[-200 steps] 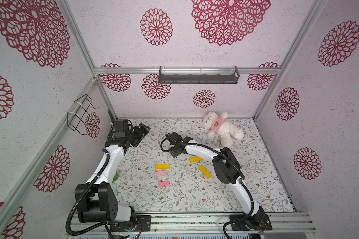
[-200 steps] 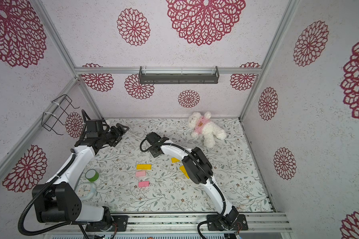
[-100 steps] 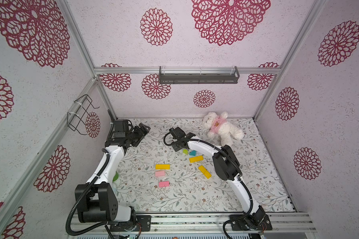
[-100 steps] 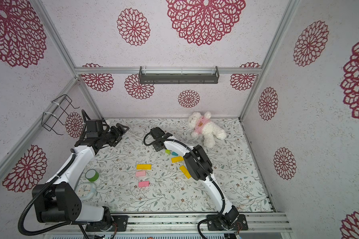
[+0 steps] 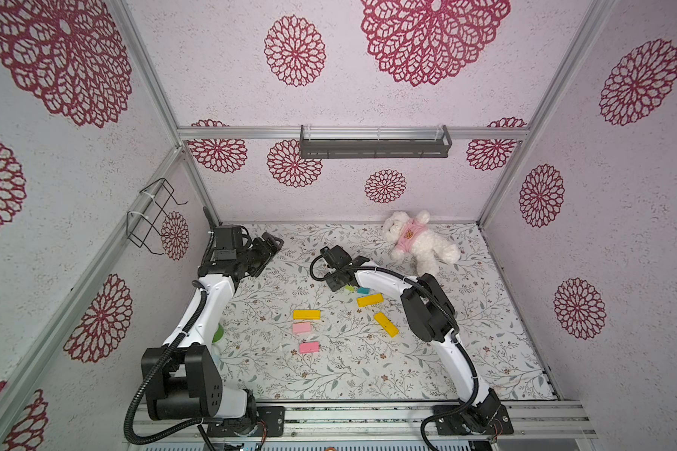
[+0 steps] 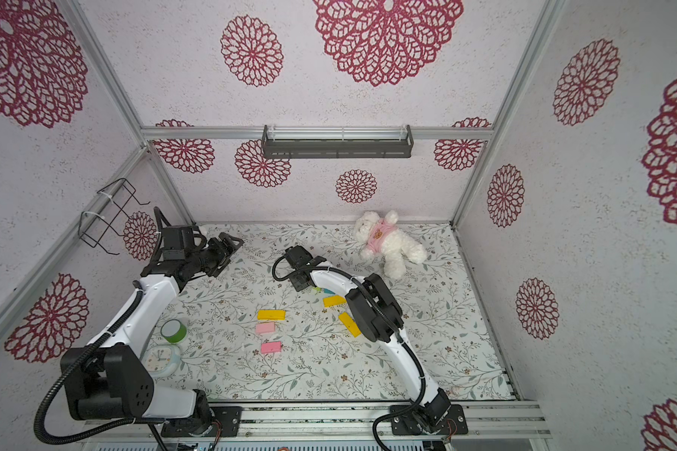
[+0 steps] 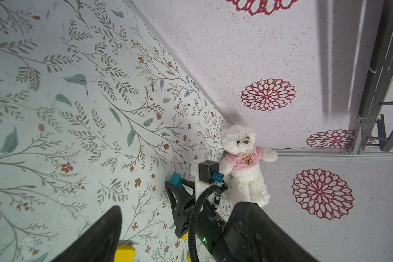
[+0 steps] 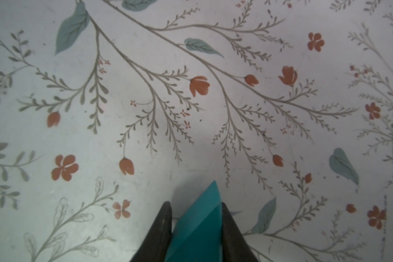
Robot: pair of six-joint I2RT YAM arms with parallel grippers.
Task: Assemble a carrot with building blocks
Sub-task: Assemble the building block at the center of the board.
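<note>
My right gripper (image 8: 195, 204) is shut on a teal triangle (image 8: 200, 226), held just above the floral mat. In a top view the right gripper (image 5: 336, 288) hangs at mid-table, beside a lime-green piece (image 5: 349, 288) and a second teal block (image 5: 363, 290). Loose building blocks lie flat: three yellow bars (image 5: 306, 314) (image 5: 370, 300) (image 5: 386, 324) and two pink rectangles (image 5: 301, 327) (image 5: 308, 346). No assembled carrot shows. My left gripper (image 5: 272, 243) hovers open and empty at the back left. The left wrist view shows the held triangle (image 7: 176, 179).
A white plush bear (image 5: 415, 242) in a pink shirt lies at the back right. A green tape roll (image 6: 174, 331) and a small clock (image 6: 159, 357) sit by the left arm's base. A wire basket (image 5: 149, 218) and a dark shelf (image 5: 374, 146) hang on the walls.
My right gripper has shifted a little with the teal triangle, uncovering the lime-green piece and the other teal block. The left arm has not moved.
</note>
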